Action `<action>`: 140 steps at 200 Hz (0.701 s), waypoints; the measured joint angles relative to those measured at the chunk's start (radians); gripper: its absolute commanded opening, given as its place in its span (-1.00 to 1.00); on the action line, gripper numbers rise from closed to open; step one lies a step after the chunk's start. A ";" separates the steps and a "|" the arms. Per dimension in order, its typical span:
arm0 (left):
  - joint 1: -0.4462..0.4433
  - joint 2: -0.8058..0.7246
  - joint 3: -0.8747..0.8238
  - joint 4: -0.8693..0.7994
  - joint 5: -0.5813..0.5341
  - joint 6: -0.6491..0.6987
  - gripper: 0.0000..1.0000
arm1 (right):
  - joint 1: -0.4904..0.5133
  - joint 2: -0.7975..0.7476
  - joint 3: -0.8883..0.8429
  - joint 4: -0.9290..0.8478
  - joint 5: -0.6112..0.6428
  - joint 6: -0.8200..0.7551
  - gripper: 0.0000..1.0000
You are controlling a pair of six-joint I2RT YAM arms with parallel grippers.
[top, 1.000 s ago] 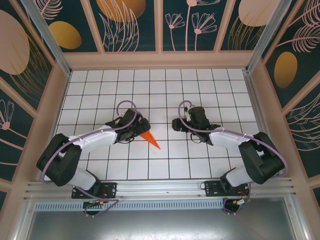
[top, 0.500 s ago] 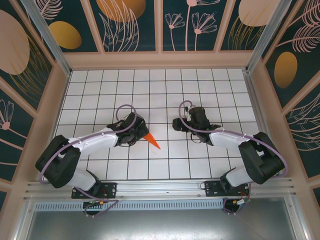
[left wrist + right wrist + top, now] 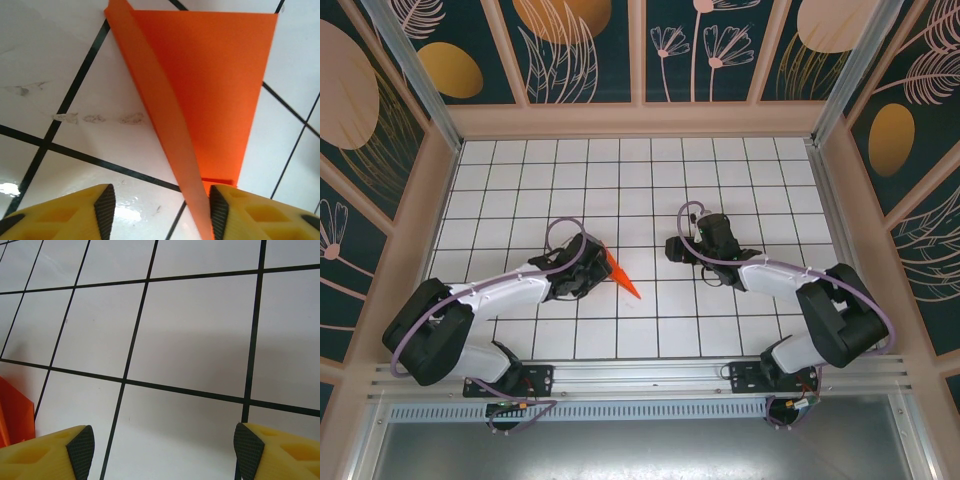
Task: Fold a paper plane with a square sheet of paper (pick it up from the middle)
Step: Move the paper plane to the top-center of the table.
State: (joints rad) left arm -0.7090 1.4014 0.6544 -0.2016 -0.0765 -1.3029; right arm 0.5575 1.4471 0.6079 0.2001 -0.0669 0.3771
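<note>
The orange-red paper, folded into a narrow pointed paper plane (image 3: 621,275), lies on the white grid table left of centre with its tip toward the near right. My left gripper (image 3: 596,270) is at its wide end. In the left wrist view the plane (image 3: 215,85) has one flap standing up. That flap runs down between the jaws and rests against the right pad (image 3: 218,214); the left pad (image 3: 105,210) stands well apart from it. My left gripper (image 3: 161,214) is open around the flap. My right gripper (image 3: 673,248) hovers open over bare tiles, about a tile to the right of the plane.
Wooden walls (image 3: 410,230) with patterned panels enclose the gridded table (image 3: 640,170). An orange corner of the paper (image 3: 15,412) shows at the left edge of the right wrist view, beside the right gripper (image 3: 162,452). Both arm bases sit at the near rail (image 3: 640,375).
The left jaws have narrowed around the plane's raised flap. The plane's wide end has come more into view as the left gripper moved nearer, while its tip stayed put. The right arm has hardly moved.
</note>
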 measured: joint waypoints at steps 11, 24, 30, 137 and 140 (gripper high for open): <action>0.000 -0.006 -0.021 0.011 -0.004 -0.021 -0.13 | 0.000 0.003 0.000 0.000 0.000 0.000 0.51; 0.000 -0.015 -0.044 0.023 -0.004 -0.043 -0.17 | 0.000 0.007 0.000 0.000 0.000 0.000 0.51; 0.000 -0.016 -0.050 0.027 -0.004 -0.050 -0.20 | 0.000 0.009 0.000 0.000 -0.001 0.000 0.51; 0.000 -0.007 -0.016 0.134 -0.043 -0.010 -0.83 | -0.059 -0.005 -0.008 0.011 -0.018 0.016 0.51; 0.000 -0.007 -0.010 0.142 -0.040 0.001 -0.83 | -0.064 -0.014 -0.013 0.014 -0.021 0.019 0.52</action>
State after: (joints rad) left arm -0.7090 1.3945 0.6445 -0.0593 -0.1165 -1.3018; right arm 0.4934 1.4330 0.5953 0.2142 -0.0879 0.3962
